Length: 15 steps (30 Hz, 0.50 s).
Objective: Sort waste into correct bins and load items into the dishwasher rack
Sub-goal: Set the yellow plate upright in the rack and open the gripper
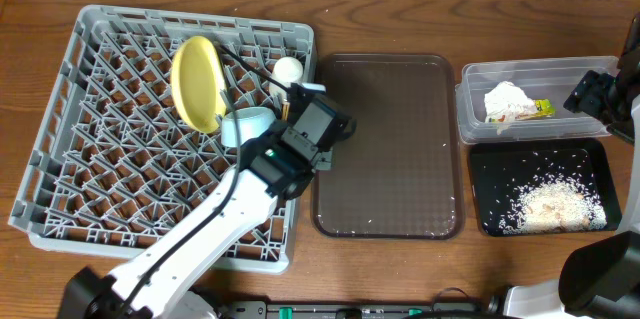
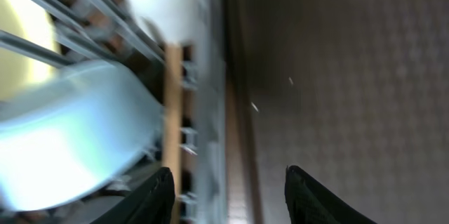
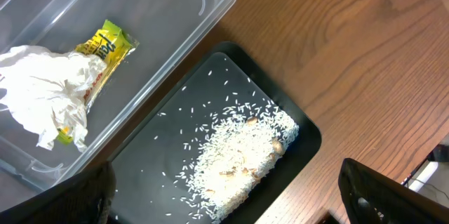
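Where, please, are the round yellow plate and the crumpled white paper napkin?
Round yellow plate (image 1: 197, 83): overhead view, centre of its face.
Crumpled white paper napkin (image 3: 43, 89): right wrist view, its middle folds.

yellow plate (image 1: 197, 82) in rack (image 1: 70, 174), rice (image 1: 555, 204) in black tray (image 1: 587, 163)

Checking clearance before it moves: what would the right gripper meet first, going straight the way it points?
Probably the rice heaped in the black tray, which lies between the open fingers of the right gripper in the wrist view; depth is unclear.
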Available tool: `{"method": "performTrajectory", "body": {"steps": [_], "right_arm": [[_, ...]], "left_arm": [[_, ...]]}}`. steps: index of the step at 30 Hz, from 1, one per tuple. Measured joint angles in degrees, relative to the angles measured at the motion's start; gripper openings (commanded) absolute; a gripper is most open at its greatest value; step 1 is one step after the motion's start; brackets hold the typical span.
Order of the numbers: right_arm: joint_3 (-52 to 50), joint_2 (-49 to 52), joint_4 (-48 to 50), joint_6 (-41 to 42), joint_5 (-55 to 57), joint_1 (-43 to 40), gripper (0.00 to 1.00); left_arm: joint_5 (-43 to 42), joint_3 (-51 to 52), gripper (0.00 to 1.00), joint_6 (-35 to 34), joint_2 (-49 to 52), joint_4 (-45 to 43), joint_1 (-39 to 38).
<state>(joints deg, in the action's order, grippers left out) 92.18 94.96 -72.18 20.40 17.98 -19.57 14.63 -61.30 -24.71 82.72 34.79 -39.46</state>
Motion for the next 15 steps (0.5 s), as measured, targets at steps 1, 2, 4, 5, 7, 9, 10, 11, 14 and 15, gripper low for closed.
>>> {"method": "performTrajectory", "body": {"steps": [1,2,4,5,7,9,10,11,14,15], "right_arm": [[0.00,0.00,0.00,0.00,0.00,0.00,0.99],[0.00,0.00,0.00,0.00,0.00,0.00,0.99],[0.00,0.00,0.00,0.00,0.00,0.00,0.99],[0.00,0.00,0.00,0.00,0.00,0.00,0.99],[0.00,0.00,0.00,0.00,0.00,0.00,0.99],[0.00,0.00,0.00,0.00,0.00,0.00,0.99],[0.00,0.00,0.00,0.00,0.00,0.00,0.99],[0.00,0.00,0.00,0.00,0.00,0.00,0.99],[0.00,0.00,0.00,0.00,0.00,0.00,0.99],[0.00,0.00,0.00,0.00,0.00,0.00,0.99]], "left_arm": [[-1.07,0.00,0.53,-0.48,1.01,0.02,0.00],[-2.19,0.00,0.53,-0.87,2.14,0.00,0.00],[-3.87,0.00,0.53,-1.25,4.20,0.11,0.00],[-4.39,0.00,0.53,-1.44,5.03,0.20,0.00],[-5.29,0.00,0.53,-1.75,6.23,0.33,0.00],[-5.70,0.00,0.53,-2.08,6.71,0.39,0.00],[-5.75,0.00,0.53,-2.14,6.80,0.37,0.00],[-5.77,0.00,0.53,-2.21,6.80,0.37,0.00],[-5.75,0.00,0.50,-2.34,6.80,0.33,0.00],[-5.68,0.00,0.50,-2.34,6.80,0.33,0.00]]}}
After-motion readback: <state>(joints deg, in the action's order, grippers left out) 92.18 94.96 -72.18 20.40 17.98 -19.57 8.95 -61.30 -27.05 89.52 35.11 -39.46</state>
